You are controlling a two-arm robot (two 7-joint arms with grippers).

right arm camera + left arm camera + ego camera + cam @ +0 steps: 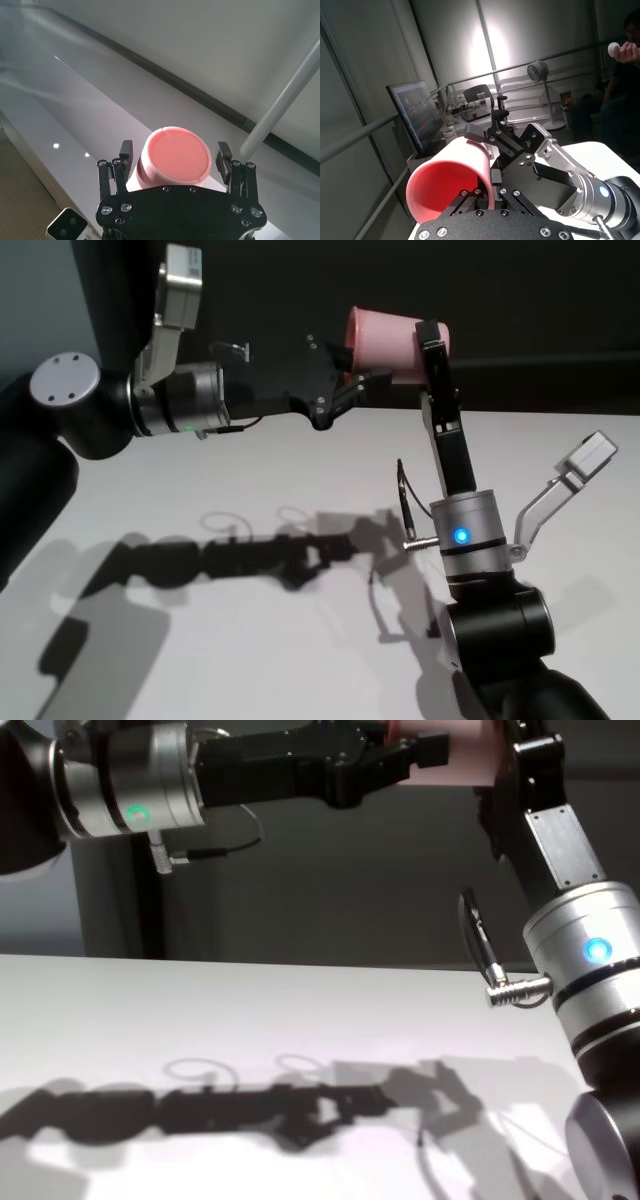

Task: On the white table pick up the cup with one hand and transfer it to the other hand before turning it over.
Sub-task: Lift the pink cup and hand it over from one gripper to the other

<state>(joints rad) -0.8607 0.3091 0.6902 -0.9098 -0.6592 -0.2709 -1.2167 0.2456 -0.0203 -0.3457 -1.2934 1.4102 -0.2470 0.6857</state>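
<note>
The pink cup (pixel 390 340) lies on its side high above the white table (pixel 180 660). Its mouth faces my left gripper (pixel 350 380), the one with the green light, which is shut on the rim. In the left wrist view one finger (pixel 465 197) is inside the cup (pixel 450 185) and one is outside. My right gripper (pixel 432 340), with the blue light, reaches up around the base end. In the right wrist view its fingers (pixel 126 152) flank the cup's base (pixel 175 155) with narrow gaps, so it is open. In the chest view the cup (pixel 460 755) is at the top edge.
Only the arms' shadows (pixel 250 555) lie on the tabletop below. A dark wall (pixel 520 300) stands behind the table's far edge. My right forearm (pixel 470 530) rises from the near right corner.
</note>
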